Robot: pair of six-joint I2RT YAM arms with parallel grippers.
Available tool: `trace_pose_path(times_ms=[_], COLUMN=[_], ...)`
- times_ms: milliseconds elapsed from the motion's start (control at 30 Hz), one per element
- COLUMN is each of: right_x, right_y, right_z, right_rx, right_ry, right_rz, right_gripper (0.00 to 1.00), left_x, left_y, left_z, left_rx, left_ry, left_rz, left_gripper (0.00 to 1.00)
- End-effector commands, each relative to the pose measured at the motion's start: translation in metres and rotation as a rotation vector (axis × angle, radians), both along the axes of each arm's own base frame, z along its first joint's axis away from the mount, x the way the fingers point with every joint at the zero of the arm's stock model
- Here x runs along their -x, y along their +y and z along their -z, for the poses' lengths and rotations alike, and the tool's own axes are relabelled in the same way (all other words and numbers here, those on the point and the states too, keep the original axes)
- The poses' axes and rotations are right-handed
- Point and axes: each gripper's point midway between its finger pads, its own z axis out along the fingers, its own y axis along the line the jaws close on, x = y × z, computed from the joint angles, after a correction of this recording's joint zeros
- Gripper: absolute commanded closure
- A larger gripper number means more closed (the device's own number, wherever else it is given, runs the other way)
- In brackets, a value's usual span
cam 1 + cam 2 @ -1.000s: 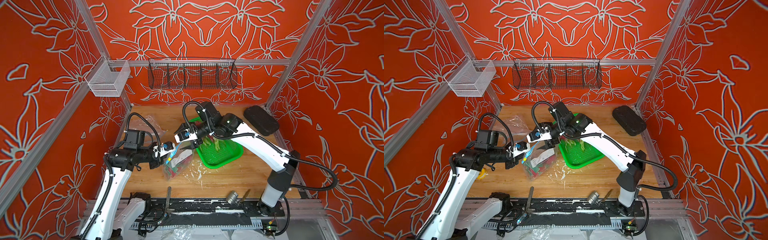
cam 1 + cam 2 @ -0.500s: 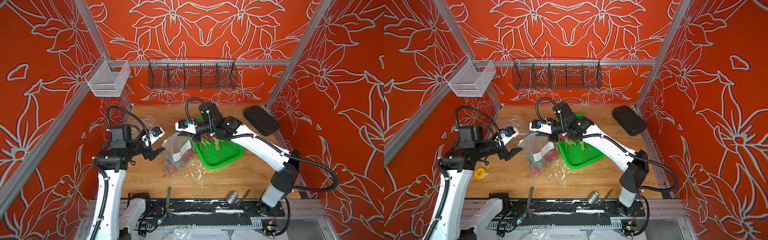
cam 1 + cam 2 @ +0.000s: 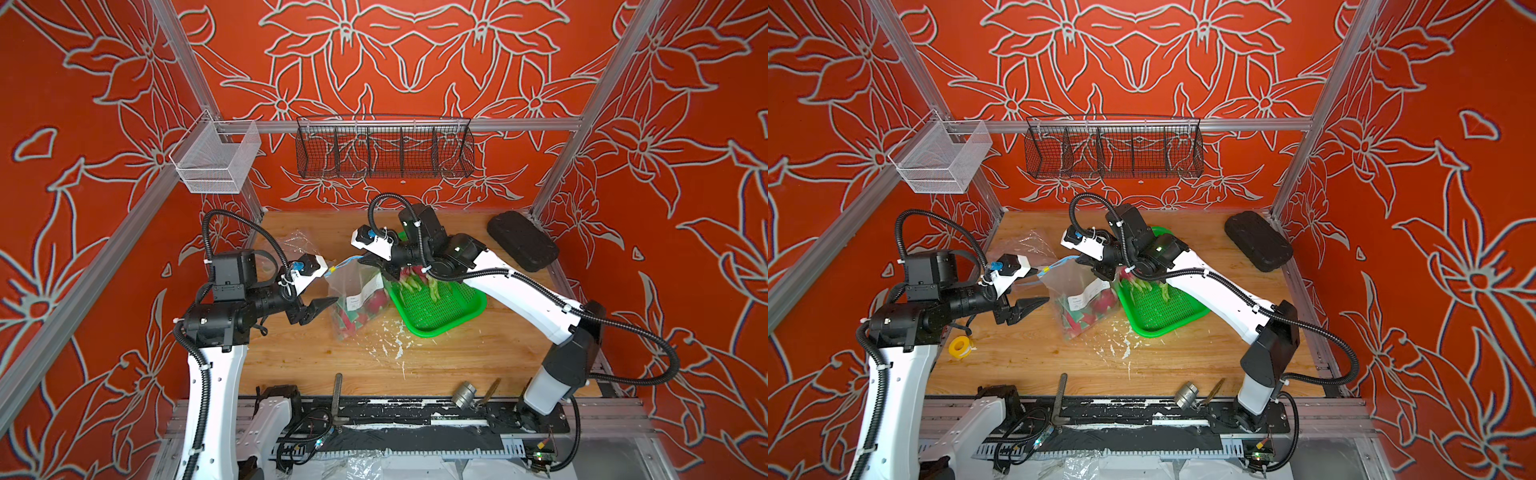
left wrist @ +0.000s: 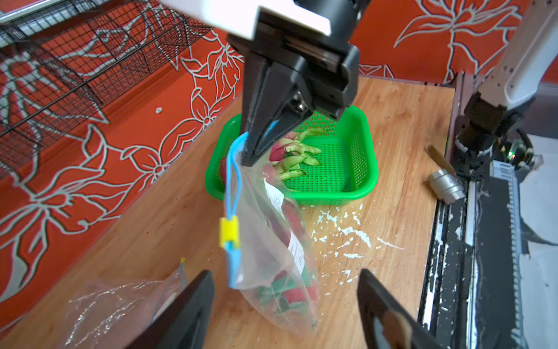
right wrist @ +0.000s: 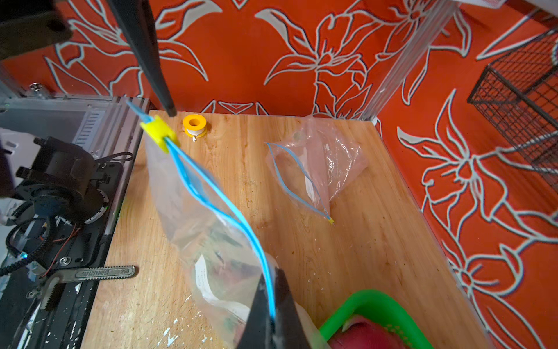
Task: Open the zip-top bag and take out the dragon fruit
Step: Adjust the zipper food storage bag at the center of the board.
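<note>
**A:** What holds the bag (image 4: 271,241) at this moment?

**B:** The right gripper (image 4: 258,151) is pressed together on the blue zip (image 5: 211,199), at the end near the tray (image 4: 371,169). The bag hangs from it. The left gripper (image 3: 323,309) stands spread just beside the bag and touches nothing.

**A:** And where is the fruit (image 4: 290,293)?

**B:** Red and green fruit lies in the bottom of the bag, which seems to rest on the table (image 3: 316,361). More of it lies in the tray, under the right arm.

**A:** Is the bag open?

**B:** I think yes. The 2 blue tracks stand apart, and the yellow slider (image 5: 157,133) sits at the end toward the left arm.

**A:** So how to do this step well?

**B:** In my judgement the left gripper should take only the free lip near the slider. Then it pulls gently away from the right one, so the mouth becomes wide. The right grip must not loosen, or the bag may drop. The film looks thin and the scales could catch in it, so no jerks.

**A:** And the surface, the room?

**B:** It is a wood table with white flecks (image 3: 390,345) near the tray.
- 1 empty bag (image 5: 317,169) lies toward the back.
- There is a yellow tape roll (image 5: 194,123).
- A wrench (image 5: 99,273) and a metal fitting (image 3: 463,395) are at the front.
- A black pad (image 3: 521,241) lies in a back corner.
- The walls are orange with flower lines.
- A black basket (image 3: 384,151) and a white basket (image 3: 216,162) hang on the rail.
</note>
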Motion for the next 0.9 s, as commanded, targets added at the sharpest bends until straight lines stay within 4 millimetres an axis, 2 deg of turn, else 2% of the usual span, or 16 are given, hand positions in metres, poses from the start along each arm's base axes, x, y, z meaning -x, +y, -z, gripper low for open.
trace_pose_path(times_ms=[0, 100, 200, 333, 500, 600, 633, 667, 767, 867], right_x=[-0.009, -0.005, -0.002, 0.003, 0.006, 0.006, 0.008, 0.011, 0.025, 0.044], right_y=[-0.001, 0.0, 0.0, -0.001, 0.002, 0.003, 0.004, 0.004, 0.009, 0.017], right_z=[-0.037, -0.033, -0.03, -0.028, -0.029, -0.029, -0.029, -0.03, -0.038, -0.051], right_rx=[-0.089, -0.079, -0.073, -0.069, -0.072, -0.068, -0.07, -0.077, -0.108, -0.168], right_ry=[-0.006, 0.014, 0.018, 0.021, 0.031, 0.039, 0.042, 0.046, 0.053, 0.052], right_rz=[0.072, 0.052, 0.041, 0.015, -0.007, -0.014, -0.024, -0.037, -0.123, -0.242], right_gripper=[1.0, 1.0, 1.0, 1.0, 1.0, 1.0, 0.96, 0.86, 0.65, 0.52], left_x=[0.006, -0.006, -0.026, -0.041, -0.038, -0.035, -0.036, -0.037, -0.04, -0.039], left_y=[-0.004, -0.002, 0.005, 0.01, 0.006, 0.005, 0.006, 0.007, 0.01, 0.012], left_z=[0.008, 0.005, 0.003, 0.001, -0.001, -0.002, -0.001, 0.0, 0.004, 0.007], left_rx=[0.021, 0.031, 0.033, 0.023, 0.025, 0.019, 0.016, 0.01, -0.015, -0.034], left_ry=[0.021, -0.005, -0.031, -0.063, -0.07, -0.071, -0.071, -0.069, -0.074, -0.076], left_rz=[0.029, 0.012, -0.038, -0.067, -0.033, -0.016, -0.02, -0.025, -0.044, -0.044], left_gripper=[0.21, 0.26, 0.46, 0.63, 0.8, 0.98, 1.0, 1.0, 1.0, 1.0])
